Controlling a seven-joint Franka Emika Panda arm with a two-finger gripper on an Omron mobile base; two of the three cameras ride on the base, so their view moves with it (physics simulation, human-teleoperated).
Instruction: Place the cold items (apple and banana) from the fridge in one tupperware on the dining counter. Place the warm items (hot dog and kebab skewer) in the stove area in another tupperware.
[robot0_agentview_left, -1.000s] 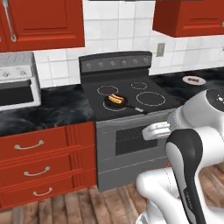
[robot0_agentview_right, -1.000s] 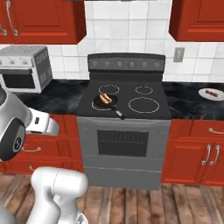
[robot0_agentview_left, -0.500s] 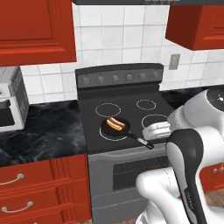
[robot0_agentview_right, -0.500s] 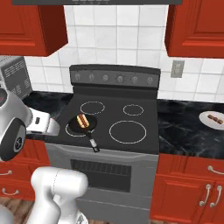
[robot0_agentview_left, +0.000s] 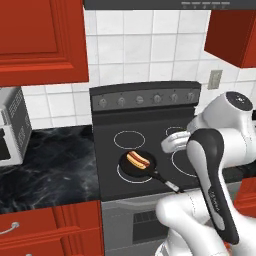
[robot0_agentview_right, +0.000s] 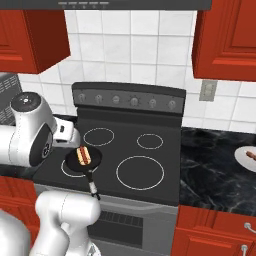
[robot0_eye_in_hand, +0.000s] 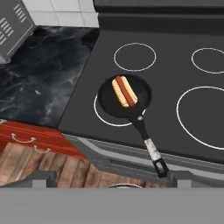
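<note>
Left base view: the hot dog (robot0_agentview_left: 139, 160) lies in a black pan (robot0_agentview_left: 136, 166) on the stove's (robot0_agentview_left: 150, 145) front left burner.

Right base view: the same pan (robot0_agentview_right: 83, 161), handle toward the stove's front edge.

Hand view: the tool's (robot0_eye_in_hand: 108, 178) fingers stand wide, holding nothing, above the pan (robot0_eye_in_hand: 124, 97).

Hot dog (robot0_eye_in_hand: 124, 91) in pan (robot0_eye_in_hand: 109, 100), stove (robot0_eye_in_hand: 175, 65) front-left burner.

We see the arm (robot0_agentview_left: 220, 150), glossy white shells, rounded and bulbous. Beside the stove (robot0_agentview_left: 150, 150) a long dark grey band with small pale lettering runs down one link. A round dark cap tops the joint nearest the stove. Another dark disc marks the white shell.
</note>
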